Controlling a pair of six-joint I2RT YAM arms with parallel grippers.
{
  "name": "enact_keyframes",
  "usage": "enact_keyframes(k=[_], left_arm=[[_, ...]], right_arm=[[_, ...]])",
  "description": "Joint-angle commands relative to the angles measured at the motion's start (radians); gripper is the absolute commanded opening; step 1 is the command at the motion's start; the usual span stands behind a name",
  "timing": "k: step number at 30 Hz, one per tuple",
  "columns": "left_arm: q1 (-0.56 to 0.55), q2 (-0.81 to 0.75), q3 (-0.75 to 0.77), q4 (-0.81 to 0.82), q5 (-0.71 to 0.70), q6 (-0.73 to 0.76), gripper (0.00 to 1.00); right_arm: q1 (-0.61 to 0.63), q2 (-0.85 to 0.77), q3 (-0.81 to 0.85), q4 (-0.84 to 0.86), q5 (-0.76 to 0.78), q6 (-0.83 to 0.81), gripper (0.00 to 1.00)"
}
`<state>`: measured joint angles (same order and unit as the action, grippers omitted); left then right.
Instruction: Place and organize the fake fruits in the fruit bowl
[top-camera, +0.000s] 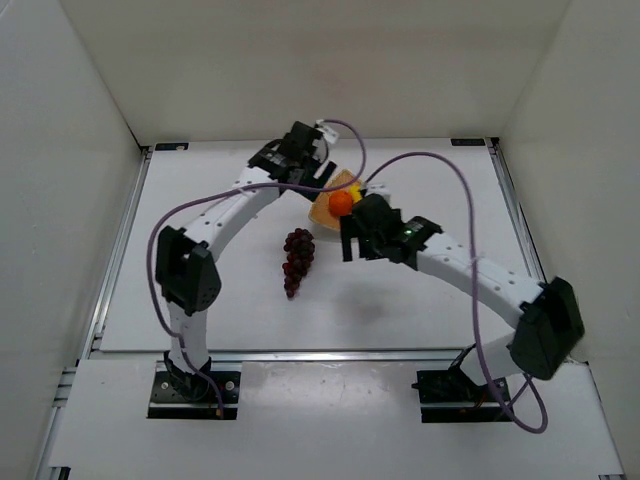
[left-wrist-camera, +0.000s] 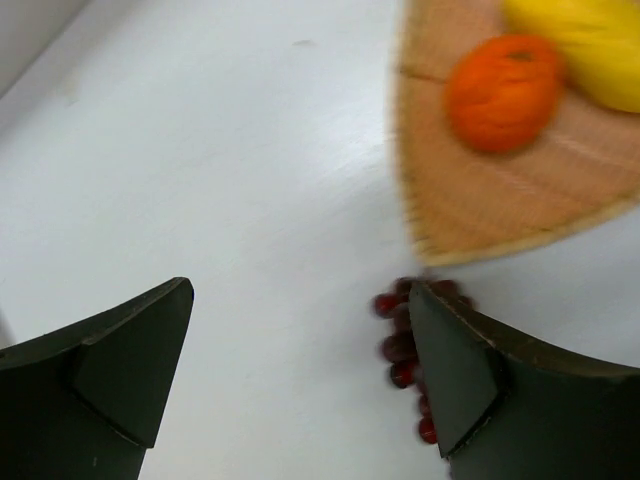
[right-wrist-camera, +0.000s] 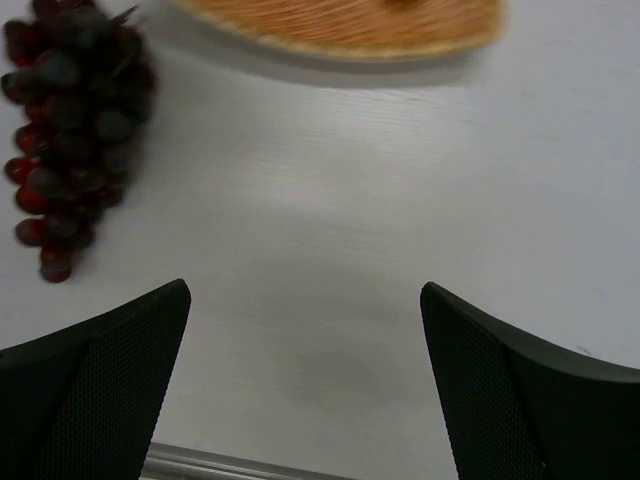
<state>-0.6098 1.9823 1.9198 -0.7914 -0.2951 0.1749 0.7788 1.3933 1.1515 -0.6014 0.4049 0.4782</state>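
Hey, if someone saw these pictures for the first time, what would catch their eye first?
The bright orange, lying in the wicker bowl beside a yellow fruit toward the back of the table. Then the dark grape bunch, alone on the white table just outside the bowl's near corner.

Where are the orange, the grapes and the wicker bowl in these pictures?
orange (left-wrist-camera: 503, 92), left wrist view, on the middle of its round skin.
grape bunch (right-wrist-camera: 80, 110), right wrist view, on the thick upper part of the bunch.
fruit bowl (left-wrist-camera: 480, 205), left wrist view, on bare weave near its rim.
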Motion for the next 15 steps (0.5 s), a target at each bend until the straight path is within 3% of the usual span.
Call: enact_keyframes(k=[1,4,6,7,11,15], left_arm=[[0.145,-0.138,-0.115,0.006,-0.137,-0.04,1.0],[0.261,-0.221,-0.238,0.006,-0.17,-0.096,1.0],[0.317,-0.301,-0.307,0.006,-0.17,-0.133,1.0],[0.367,-0.331,-0.382,0.006,-0.12,-0.144,1.0],[0.462,-0.437,-0.528,0.006,-0.064,-0.144,1.0],[0.528,-0.481,-0.643,0.015,-0.03,-0.167,1.0]], right_arm=[[0.071,0.143,0.092,0.109,-0.136,-0.02,1.0],[0.08,0.402,0.27,0.06,-0.19,0.115,1.0],[0.08,0.49,0.386,0.046,-0.23,0.166,1.0],[0.092,0.557,0.41,0.046,-0.245,0.166,1.0],[0.102,0.723,0.567,0.003,-0.314,0.166,1.0],[0.102,0.811,0.616,-0.011,-0.337,0.186,1.0]])
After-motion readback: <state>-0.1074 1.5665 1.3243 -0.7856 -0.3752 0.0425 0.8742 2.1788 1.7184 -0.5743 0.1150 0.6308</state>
